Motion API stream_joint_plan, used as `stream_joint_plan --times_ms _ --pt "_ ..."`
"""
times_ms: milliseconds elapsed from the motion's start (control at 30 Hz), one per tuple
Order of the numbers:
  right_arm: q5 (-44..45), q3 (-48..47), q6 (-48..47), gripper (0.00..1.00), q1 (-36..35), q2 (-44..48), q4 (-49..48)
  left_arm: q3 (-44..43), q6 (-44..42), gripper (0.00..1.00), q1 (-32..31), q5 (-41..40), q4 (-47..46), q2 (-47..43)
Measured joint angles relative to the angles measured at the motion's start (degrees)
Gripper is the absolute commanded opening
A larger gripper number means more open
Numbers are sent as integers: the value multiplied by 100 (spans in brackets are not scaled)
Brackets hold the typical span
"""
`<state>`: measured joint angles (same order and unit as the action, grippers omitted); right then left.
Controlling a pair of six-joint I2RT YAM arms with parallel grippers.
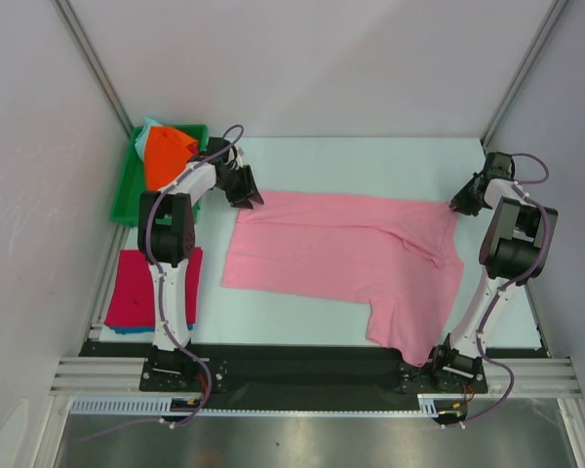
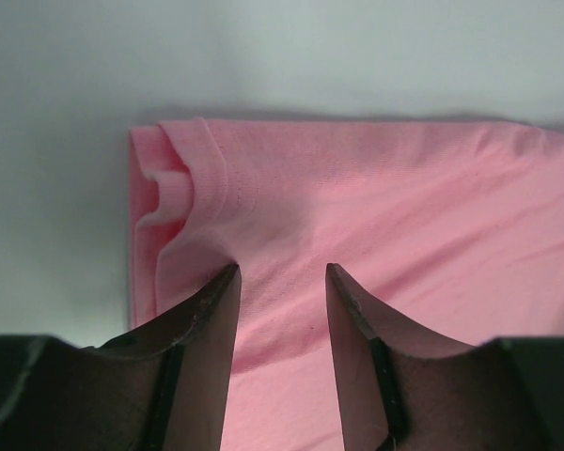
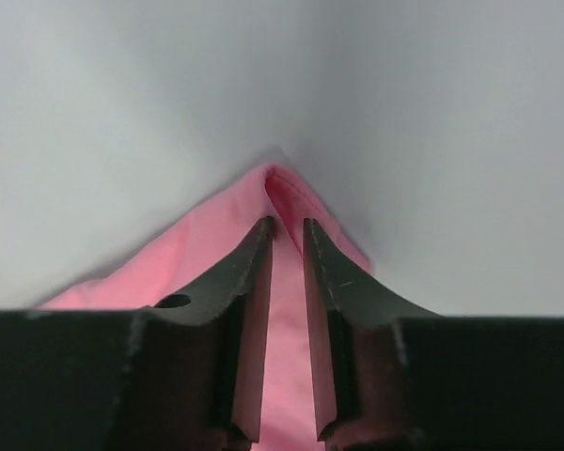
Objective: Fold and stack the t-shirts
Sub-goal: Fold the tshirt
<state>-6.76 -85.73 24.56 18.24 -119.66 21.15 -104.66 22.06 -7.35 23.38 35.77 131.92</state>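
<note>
Only the top view shows the whole light pink t-shirt [image 1: 341, 258], spread across the middle of the desk [image 1: 370, 166]. The wrist views show the left pincer [image 2: 282, 271] half spread, tips touching the shirt's far-left hem, and the right pincer [image 3: 287, 224] closing on its far-right corner.

Bare table [image 1: 370, 161] lies beyond the pink t-shirt [image 1: 341, 258]; the green tray [image 1: 127, 190] crowds the far-left corner.
</note>
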Motion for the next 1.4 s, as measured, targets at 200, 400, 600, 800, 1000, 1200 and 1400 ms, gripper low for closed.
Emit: stream_joint_plan --times_ms 200,400,600,800,1000,1200,1400 --pt "219 -293 68 0 22 -118 31 0 48 47 22 17 -2 11" --pt "326 -387 157 31 76 -170 96 37 55 47 55 63 -33 11" --pt "315 -385 133 42 74 -157 103 74 63 47 76 114 -79 9" --pt "114 -376 133 46 61 -129 83 208 42 47 79 -33 -81 -127" --pt "-24 -380 133 47 9 -133 103 527 39 47 96 -219 -105 -369" --pt "-85 -409 129 38 -20 -190 131 522 39 46 101 -216 -90 -365" --pt "-170 -409 164 29 -17 -282 127 498 42 47 103 -212 -81 -326"
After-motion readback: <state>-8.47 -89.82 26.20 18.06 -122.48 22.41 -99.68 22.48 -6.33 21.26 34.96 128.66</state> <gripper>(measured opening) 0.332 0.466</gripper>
